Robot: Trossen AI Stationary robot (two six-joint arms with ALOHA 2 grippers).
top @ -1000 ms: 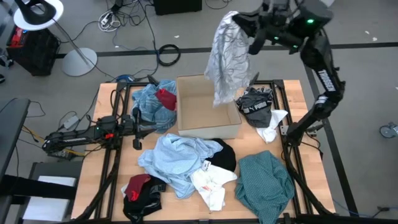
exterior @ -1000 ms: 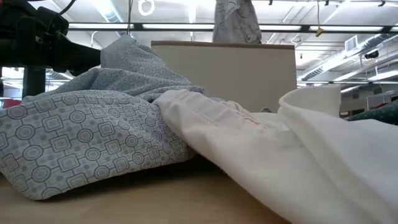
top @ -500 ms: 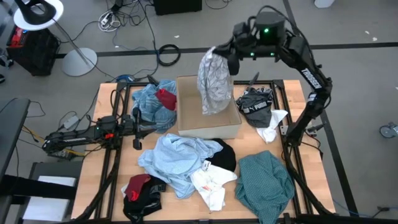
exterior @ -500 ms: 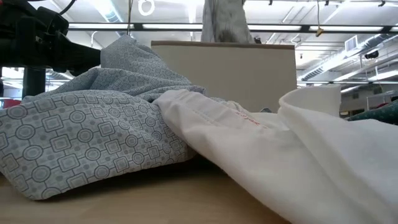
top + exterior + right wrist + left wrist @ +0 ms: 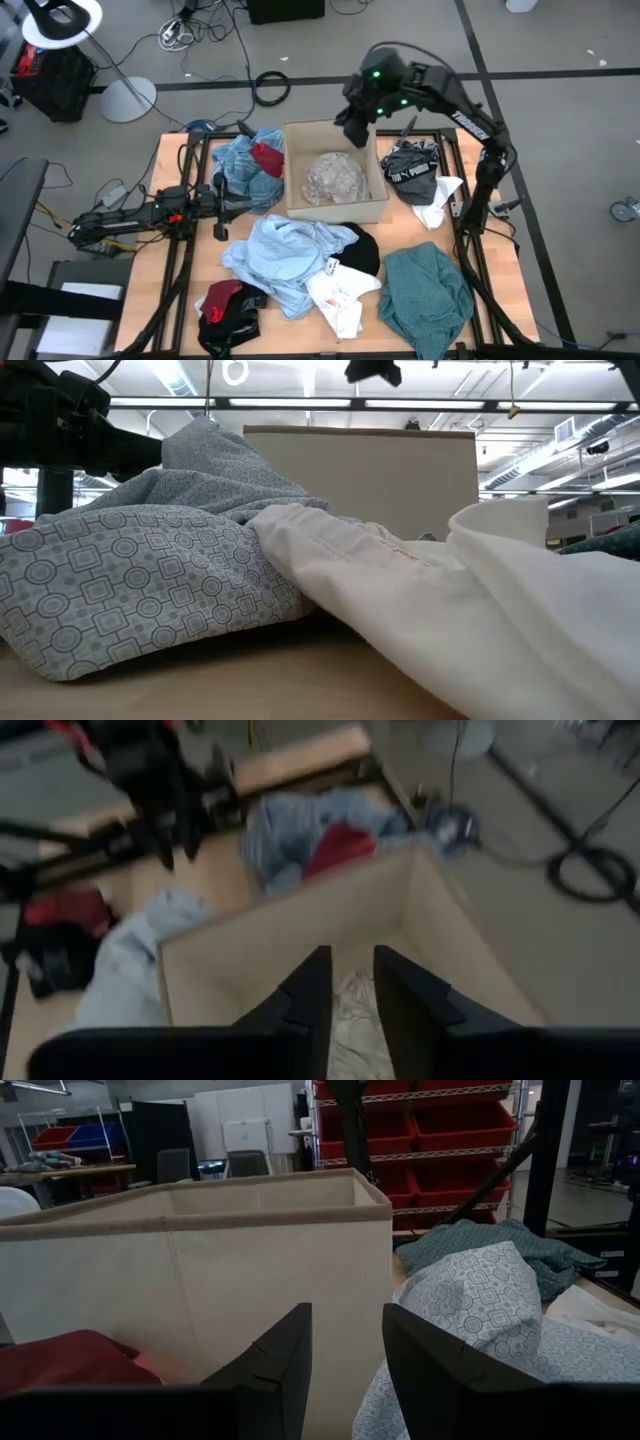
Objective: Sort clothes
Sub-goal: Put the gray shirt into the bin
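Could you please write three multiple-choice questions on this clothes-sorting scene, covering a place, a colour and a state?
1. Where is the pale patterned garment?
A. inside the box
B. hanging from the right gripper
C. on the floor

2. What colour is the garment at the table's near right corner?
A. red
B. teal green
C. yellow

3. How is the right gripper?
A. clamped on a shirt
B. above the box, holding nothing
C. resting on the table

Answers:
1 A, it lies crumpled within the walls of the box.
2 B, its teal cloth shows in the high view.
3 B, the right wrist view shows nothing between its fingers, box below.
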